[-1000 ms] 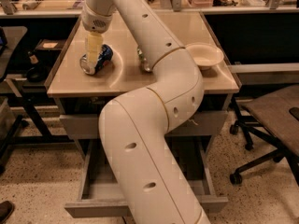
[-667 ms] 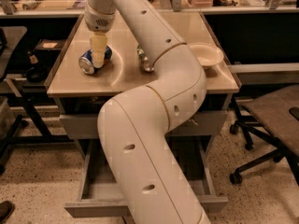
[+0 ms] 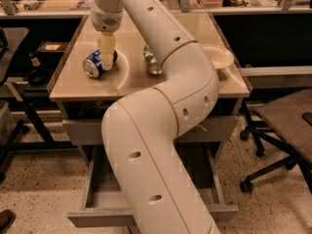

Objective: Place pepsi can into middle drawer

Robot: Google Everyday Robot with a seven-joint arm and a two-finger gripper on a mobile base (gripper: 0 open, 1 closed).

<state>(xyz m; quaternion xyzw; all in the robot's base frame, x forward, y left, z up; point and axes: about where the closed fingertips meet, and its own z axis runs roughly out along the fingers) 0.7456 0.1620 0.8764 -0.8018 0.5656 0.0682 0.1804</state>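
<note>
The pepsi can (image 3: 92, 65), blue with a silver end, lies on its side on the left part of the tan tabletop (image 3: 97, 89). My gripper (image 3: 106, 58) hangs down at a tilt from the wrist and sits over the can's right half, touching or nearly touching it. Below the table the middle drawer (image 3: 100, 217) stands pulled out, a shallow grey tray. My own arm crosses in front and hides much of its inside.
A green-and-silver can (image 3: 152, 60) lies near the table's middle. A pale bowl (image 3: 218, 56) rests at the right edge. A shut grey drawer front (image 3: 80, 130) sits under the tabletop. An office chair (image 3: 285, 126) stands to the right, with dark furniture to the left.
My gripper has shifted slightly right. The can stays in about the same spot on the table.
</note>
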